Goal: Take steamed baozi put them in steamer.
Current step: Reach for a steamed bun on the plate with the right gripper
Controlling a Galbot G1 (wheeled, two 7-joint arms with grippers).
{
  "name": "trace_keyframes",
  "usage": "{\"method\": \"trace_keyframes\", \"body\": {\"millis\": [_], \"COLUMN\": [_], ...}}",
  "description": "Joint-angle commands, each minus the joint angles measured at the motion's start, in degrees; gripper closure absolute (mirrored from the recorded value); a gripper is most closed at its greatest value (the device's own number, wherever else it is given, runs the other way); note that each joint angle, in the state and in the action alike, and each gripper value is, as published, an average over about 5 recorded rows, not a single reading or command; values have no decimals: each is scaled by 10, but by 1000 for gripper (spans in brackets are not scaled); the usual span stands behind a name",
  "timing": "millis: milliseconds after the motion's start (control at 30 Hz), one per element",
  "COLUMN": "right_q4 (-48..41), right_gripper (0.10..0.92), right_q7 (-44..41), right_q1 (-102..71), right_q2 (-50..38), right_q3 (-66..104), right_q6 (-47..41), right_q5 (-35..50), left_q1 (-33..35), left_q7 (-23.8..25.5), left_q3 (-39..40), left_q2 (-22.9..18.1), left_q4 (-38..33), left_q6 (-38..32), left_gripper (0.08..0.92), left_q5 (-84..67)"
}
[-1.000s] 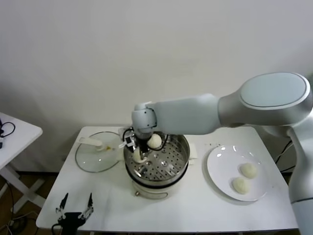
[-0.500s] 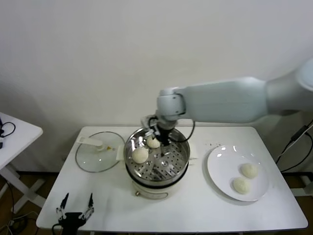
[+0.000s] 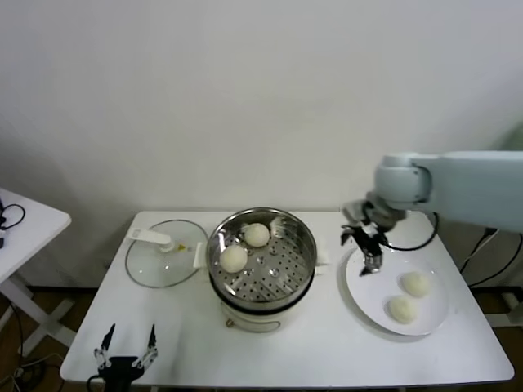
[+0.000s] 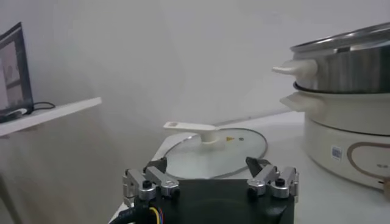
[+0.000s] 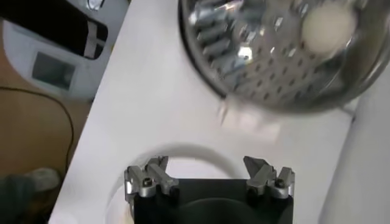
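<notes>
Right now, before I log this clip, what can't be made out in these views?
- Right wrist view: the plate is mostly hidden by the open right pincer, so the buns on it don't show; the steamer is blurred and cut by the top edge.
- Left wrist view: the steamer's inside is hidden by its steel wall; the right edge cuts it.
- Head view: the parked left pincer is partly cut by the bottom edge.

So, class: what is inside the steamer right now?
Two baozi sit on the perforated tray inside the steamer. Whatever lies under the tray is covered.
</notes>
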Motion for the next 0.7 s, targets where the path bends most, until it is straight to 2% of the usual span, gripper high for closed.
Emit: {"method": "trace_keyframes", "body": {"millis": [33, 267, 700], "right_q4": [-28, -86, -139], "right_gripper": [203, 203, 203], "right_q7": [-20, -18, -9], "right_q1": [-155, -286, -384], "right_q2": [-142, -153, -147], "right_q3": [64, 180, 269], "right_q6": [26, 31, 31], "right_q5": [-150, -201, -235], "left_q1": [1, 3, 9], "left_q7": [0, 0, 0], "left_q3": [0, -1, 2], "left_q2": [-2, -5, -6], "left_q4": [2, 6, 7], "left_q6": [0, 0, 1], "left_gripper": [177, 177, 177], "left_q5": [4, 7, 17]}}
